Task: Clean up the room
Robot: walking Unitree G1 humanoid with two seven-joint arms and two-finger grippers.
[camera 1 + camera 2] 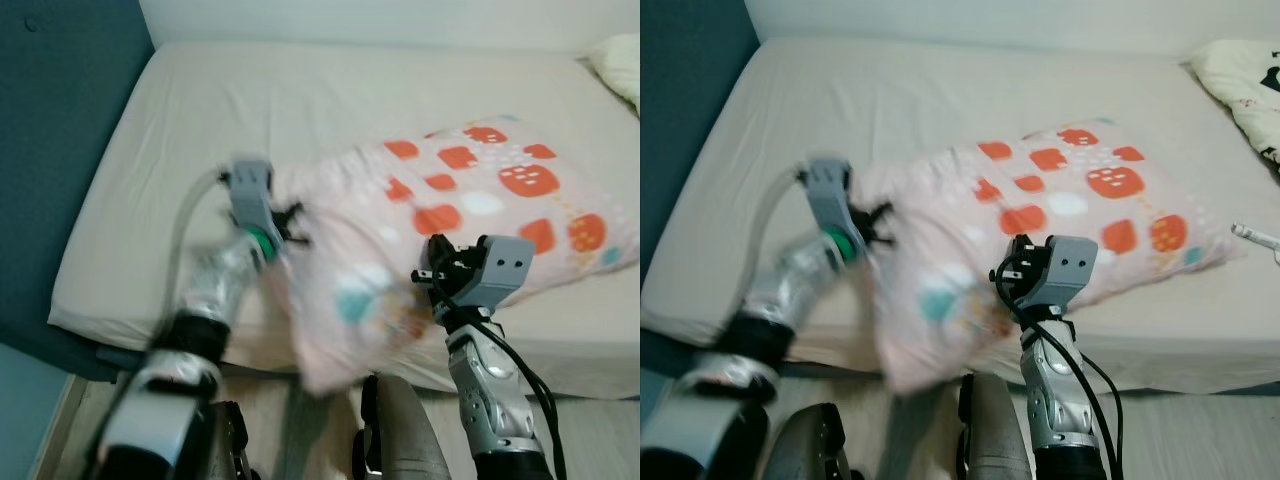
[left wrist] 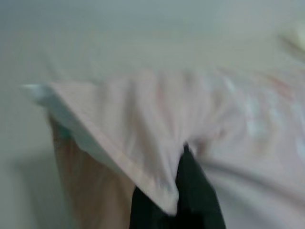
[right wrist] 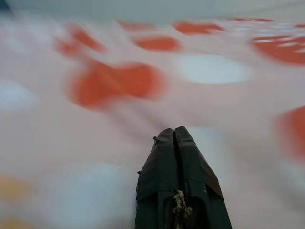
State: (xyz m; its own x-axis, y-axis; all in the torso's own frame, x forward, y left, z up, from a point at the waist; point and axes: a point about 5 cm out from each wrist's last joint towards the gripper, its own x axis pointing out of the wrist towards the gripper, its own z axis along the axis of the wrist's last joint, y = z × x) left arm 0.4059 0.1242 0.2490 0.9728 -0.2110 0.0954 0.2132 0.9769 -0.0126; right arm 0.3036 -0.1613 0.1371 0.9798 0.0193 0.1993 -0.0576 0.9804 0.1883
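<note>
Both arms reach forward over the bed (image 1: 200, 110), the left pincer (image 1: 283, 222) pinching the pillow (image 1: 450, 215) edge, the right pincer (image 3: 175, 138) pressed together against its patterned cover

The pillow (image 1: 1040, 220) is pale pink with orange-red patches, white dots and a teal spot; the mattress (image 1: 940, 100) is beige; the headboard (image 1: 50, 150) is dark teal; the gripper fingers (image 3: 178, 186) are black.
</note>
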